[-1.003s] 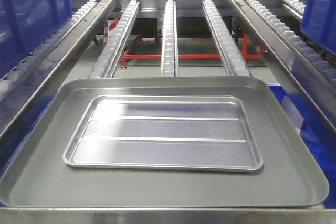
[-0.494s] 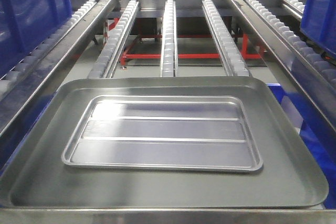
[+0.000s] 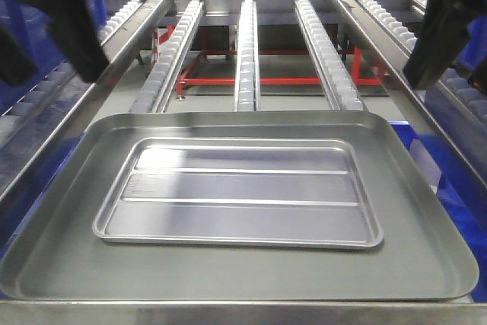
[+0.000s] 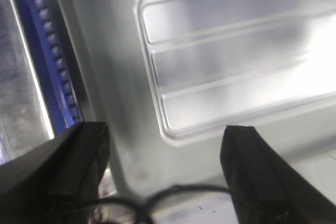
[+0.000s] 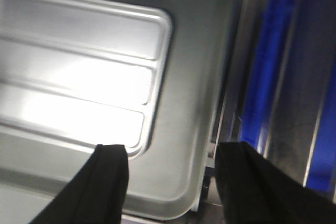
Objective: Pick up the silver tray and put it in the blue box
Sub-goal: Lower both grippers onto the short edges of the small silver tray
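- Silver tray (image 3: 237,194) lies flat inside the grey tray (image 3: 53,264) — mid-floor, rims apart.
- Left hand (image 4: 164,135) hangs above the grey tray's left end, fingers spread, holding nothing.
- Right hand (image 5: 173,153) hangs above the grey tray's right end — spread too, empty.
- Blue box (image 3: 456,188) sits just right of the grey tray, lower.
- Roller rails (image 3: 245,43) run beyond the grey tray.

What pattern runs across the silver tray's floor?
Silver tray: two long parallel ridge lines; front view clearest.
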Robot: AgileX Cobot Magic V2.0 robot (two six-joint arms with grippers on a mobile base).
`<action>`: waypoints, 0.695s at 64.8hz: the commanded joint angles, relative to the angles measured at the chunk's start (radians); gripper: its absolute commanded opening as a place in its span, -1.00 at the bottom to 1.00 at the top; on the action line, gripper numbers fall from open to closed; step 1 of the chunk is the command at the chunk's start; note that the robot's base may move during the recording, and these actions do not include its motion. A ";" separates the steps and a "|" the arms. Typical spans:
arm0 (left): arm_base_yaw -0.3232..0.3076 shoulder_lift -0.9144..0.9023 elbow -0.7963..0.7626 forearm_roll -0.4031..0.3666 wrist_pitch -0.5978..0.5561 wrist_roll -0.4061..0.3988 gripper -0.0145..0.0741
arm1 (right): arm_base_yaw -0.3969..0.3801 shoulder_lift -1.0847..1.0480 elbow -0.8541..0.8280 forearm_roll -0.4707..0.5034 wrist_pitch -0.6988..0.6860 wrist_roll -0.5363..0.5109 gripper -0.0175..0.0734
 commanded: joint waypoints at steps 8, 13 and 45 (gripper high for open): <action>-0.033 0.133 -0.141 0.015 -0.008 -0.070 0.13 | 0.004 0.084 -0.101 0.001 -0.035 0.018 0.43; -0.033 0.183 -0.172 0.015 -0.001 -0.072 0.13 | 0.004 0.128 -0.129 0.001 -0.024 0.019 0.43; -0.033 0.314 -0.192 0.134 -0.031 -0.200 0.13 | 0.005 0.348 -0.186 0.027 -0.078 0.036 0.43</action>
